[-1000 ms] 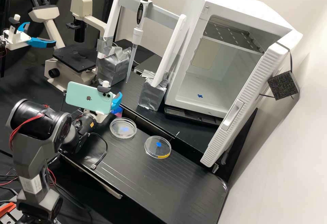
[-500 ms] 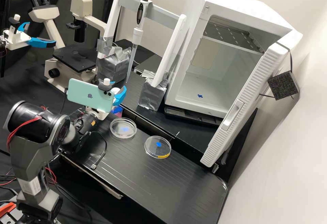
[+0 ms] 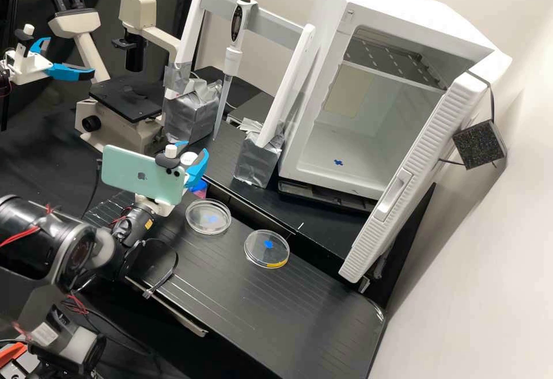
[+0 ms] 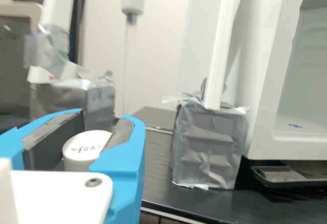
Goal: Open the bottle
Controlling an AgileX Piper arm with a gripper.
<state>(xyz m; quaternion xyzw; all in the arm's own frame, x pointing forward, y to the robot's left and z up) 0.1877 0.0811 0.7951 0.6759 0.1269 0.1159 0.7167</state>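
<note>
In the high view my gripper point(image 3: 190, 158) is at the rear left of the black bench, behind the mounted phone, with its blue fingers shut on the white cap point(image 3: 188, 159). In the wrist view the gripper point(image 4: 107, 117) has the handwritten top of that cap point(image 4: 84, 148) between its dark pads, one pad covering part of the rim. Below the near finger, the pink and blue body of what looks like the bottle point(image 3: 199, 188) stands on the bench, mostly hidden by finger and phone.
Two clear round dishes point(image 3: 208, 217) point(image 3: 266, 249) lie right of the bottle. Behind stand a microscope point(image 3: 127, 99), foil-wrapped stand feet point(image 3: 258, 159) with a hanging pipette point(image 3: 232, 59), and an open white cabinet point(image 3: 331, 177). A second gripper is at the far left.
My gripper first rose slightly, bringing the white cap into sight, then shifted left together with the cap and phone. The pink and blue body stayed where it was.
</note>
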